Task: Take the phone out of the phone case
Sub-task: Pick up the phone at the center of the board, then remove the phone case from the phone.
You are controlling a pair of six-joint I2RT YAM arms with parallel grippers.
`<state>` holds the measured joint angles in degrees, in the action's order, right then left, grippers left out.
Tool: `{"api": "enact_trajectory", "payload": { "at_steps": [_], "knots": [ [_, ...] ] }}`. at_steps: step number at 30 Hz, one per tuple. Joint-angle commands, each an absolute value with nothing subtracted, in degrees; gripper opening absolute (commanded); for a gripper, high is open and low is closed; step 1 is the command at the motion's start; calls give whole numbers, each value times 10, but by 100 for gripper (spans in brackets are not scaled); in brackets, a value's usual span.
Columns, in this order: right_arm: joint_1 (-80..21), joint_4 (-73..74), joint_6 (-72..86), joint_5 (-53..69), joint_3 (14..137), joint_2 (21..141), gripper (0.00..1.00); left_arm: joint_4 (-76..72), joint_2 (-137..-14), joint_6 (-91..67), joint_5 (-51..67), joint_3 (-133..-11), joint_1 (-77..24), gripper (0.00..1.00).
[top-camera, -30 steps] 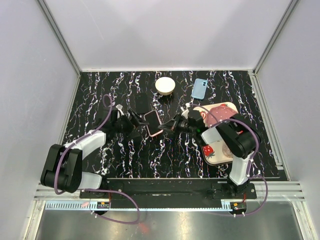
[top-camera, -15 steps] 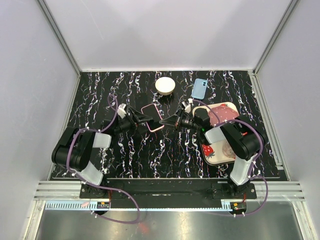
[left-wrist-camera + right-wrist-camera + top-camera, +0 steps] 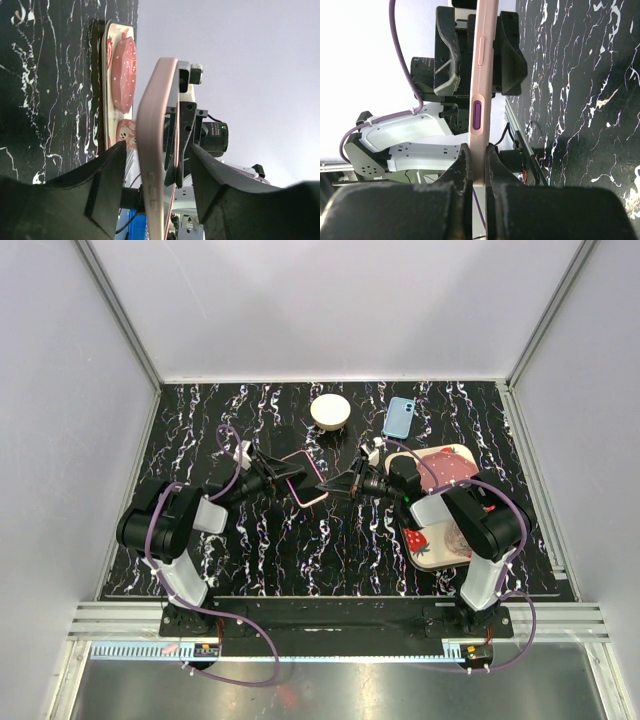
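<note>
Bowl (image 3: 329,411), blue phone (image 3: 399,417) behind phone case (image 3: 303,478)

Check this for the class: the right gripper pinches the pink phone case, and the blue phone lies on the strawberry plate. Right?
Not quite. The blue phone lies on the table, beyond the strawberry plate, not on it, as the top external view shows. The right gripper does pinch the pink phone case.

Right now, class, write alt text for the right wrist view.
A pink phone case, edge-on, is pinched by the right gripper, with the left gripper flanking its far end. Black marbled table fills the right.
</note>
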<state>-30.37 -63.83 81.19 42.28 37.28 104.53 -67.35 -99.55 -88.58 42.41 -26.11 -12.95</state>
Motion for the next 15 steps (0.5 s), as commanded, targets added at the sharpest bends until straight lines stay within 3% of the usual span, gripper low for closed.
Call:
{"api": "enact_trajectory", "payload": {
  "at_steps": [1, 3, 6, 7, 9, 14, 15],
  "knots": [
    [-308, -695, 819, 441, 383, 1020, 0, -753, -994, -898, 406, -286, -132, 45],
    [-308, -692, 819, 441, 384, 1022, 0, -748, -991, -898, 403, -294, -132, 37],
    [-309, -676, 817, 445, 390, 1021, 0, -740, -987, -896, 400, -301, -135, 14],
    [-309, -664, 817, 453, 394, 1021, 0, -742, -986, -898, 399, -305, -137, 0],
    [-308, -651, 813, 458, 394, 1015, 0, -757, -985, -912, 397, -302, -137, 0],
    [-309, -679, 848, 461, 371, 1003, 37, -756, -959, -925, 377, -286, -137, 0],
    [-309, -709, 870, 469, 367, 1009, 38, -752, -954, -925, 375, -285, -138, 0]
  ]
}}
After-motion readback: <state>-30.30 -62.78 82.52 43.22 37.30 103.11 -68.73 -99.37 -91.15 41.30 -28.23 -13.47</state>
